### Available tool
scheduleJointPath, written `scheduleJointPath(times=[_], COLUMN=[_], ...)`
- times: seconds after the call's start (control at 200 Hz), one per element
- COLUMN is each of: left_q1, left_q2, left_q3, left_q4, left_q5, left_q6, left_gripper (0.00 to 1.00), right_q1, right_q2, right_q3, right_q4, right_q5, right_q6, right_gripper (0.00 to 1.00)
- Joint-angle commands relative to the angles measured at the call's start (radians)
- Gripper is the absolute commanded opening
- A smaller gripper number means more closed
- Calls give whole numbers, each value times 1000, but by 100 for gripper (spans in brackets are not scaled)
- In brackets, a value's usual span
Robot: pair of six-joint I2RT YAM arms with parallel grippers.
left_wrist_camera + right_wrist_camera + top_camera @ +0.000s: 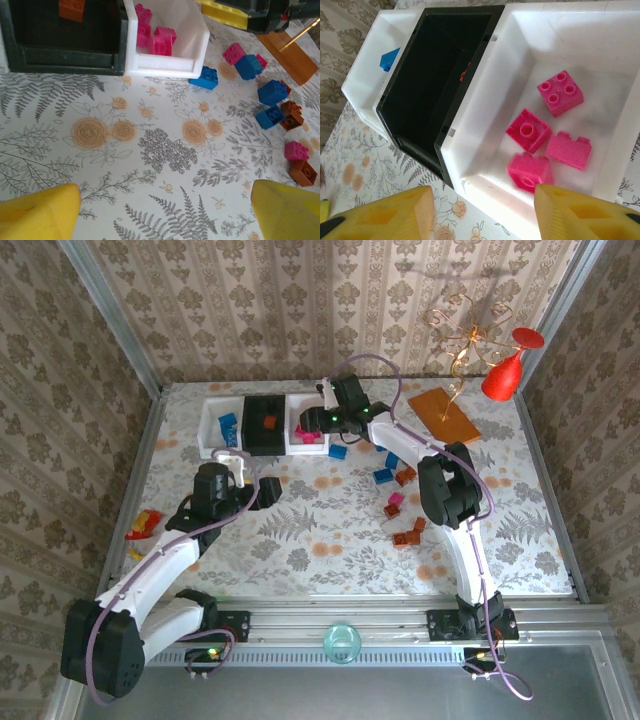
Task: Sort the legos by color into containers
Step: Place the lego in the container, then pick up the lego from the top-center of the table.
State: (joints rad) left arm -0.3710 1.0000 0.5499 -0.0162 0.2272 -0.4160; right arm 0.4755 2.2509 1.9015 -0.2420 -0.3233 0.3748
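Observation:
Three trays stand in a row at the back: a white tray [213, 412] holding two blue bricks [229, 426], a black tray [265, 403] holding an orange brick [270, 422], and a white tray [485, 150] with several pink bricks [560, 92]. My right gripper [485, 215] hangs open and empty over this tray's near rim. Over bare tablecloth in front of the trays, my left gripper [165, 215] is open with nothing in it. Loose legos lie right of it: a blue brick [205, 77] by the tray, further blue [272, 91], pink [296, 150] and brown [303, 172] bricks.
A flat orange board [443, 415] lies at the back right, with a red glass [505, 370] and a gold wire ornament [465, 335] above it. Red and yellow pieces [143, 525] lie at the table's left edge. Patterned walls close the table in.

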Motion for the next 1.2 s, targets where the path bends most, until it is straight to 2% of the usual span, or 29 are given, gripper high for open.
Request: scheduleJointPath(times=[0.0, 0.18, 0.255, 0.335, 0.415, 0.53, 0.71, 0.835, 0.925, 1.06, 1.195], left_q1=[9, 4, -23, -79, -183, -247, -255, -253, -246, -228, -205], left_q2=[-3, 38, 75, 132, 210, 315, 328, 259, 194, 98, 24], left_q3=[-4, 5, 17, 58, 118, 177, 140, 93, 56, 13, -25], left_q4=[-11, 13, 41, 38, 14, 24, 123, 86, 57, 22, 6], left_q5=[80, 164, 156, 92, -11, -101, -104, -145, -168, -180, -185], left_q6=[1, -11, -27, -15, 15, 20, -42, -36, -35, -37, -43], left_gripper=[90, 90, 90, 89, 88, 86, 85, 85, 86, 87, 87], right_q1=[-6, -34, -41, -47, -51, -52, -51, -51, -56, -65, -75], right_q2=[-116, -329, -407, -482, -566, -633, -505, -357, -260, -164, -71], right_q3=[-46, -346, -478, -611, -737, -860, -763, -650, -575, -493, -394], right_q4=[-3, 94, 125, 139, 142, 216, 215, 234, 247, 292, 258], right_q5=[-22, 28, 84, 127, 165, 186, 199, 122, 96, 38, -9], right_q6=[-23, -39, -43, -48, -58, -79, -145, -134, -114, -81, -53], right_gripper=[62, 70, 75, 79, 81, 85, 86, 87, 94, 99, 100])
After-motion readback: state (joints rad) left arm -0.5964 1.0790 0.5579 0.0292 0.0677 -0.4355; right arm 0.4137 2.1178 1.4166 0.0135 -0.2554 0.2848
